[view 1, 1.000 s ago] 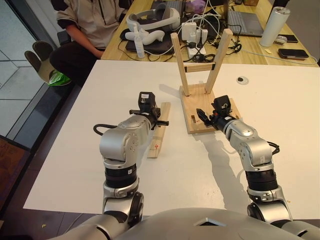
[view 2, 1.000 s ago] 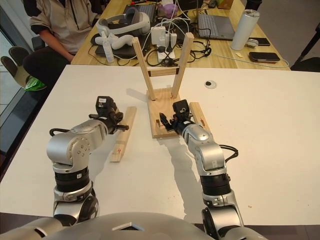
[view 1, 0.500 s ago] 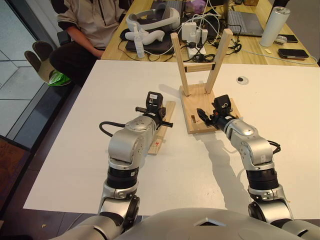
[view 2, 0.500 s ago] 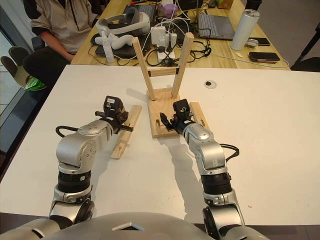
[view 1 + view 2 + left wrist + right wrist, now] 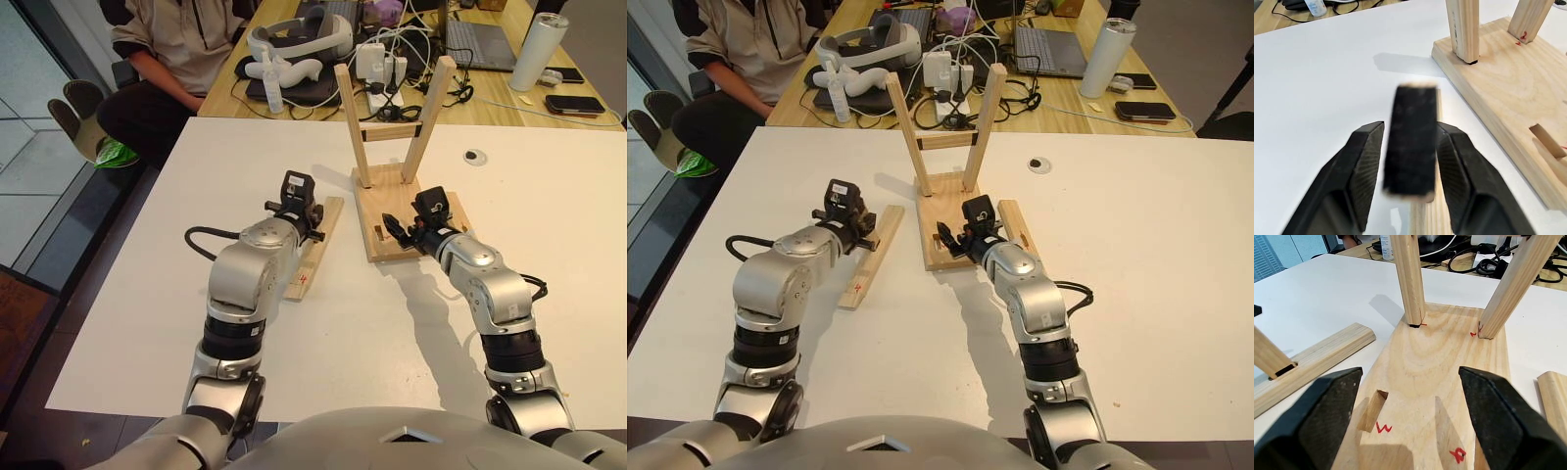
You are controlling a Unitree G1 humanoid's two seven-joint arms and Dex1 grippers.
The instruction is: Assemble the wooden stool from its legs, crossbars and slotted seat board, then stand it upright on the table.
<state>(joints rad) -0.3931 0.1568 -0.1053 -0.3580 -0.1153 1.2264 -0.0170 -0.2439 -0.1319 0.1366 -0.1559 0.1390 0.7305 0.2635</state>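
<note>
left jaws clamped on crossbar (image 5: pixel 1410 142) | right jaws spread wide over seat board (image 5: pixel 1444 347) (red "W" by slot (image 5: pixel 1374 407))

Seat board (image 5: pixel 1440 357), legs (image 5: pixel 1408 279): pale bare wood, grainy. Crossbar (image 5: pixel 1410 147) end: rough blk surface. Table (image 5: pixel 147 294) matt white.

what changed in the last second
The left gripper, closed on the crossbar in the loose leg, shifted toward the seat board and dragged that leg slightly away from the robot. The right gripper stayed open over the board; board and standing legs unmoved.
</note>
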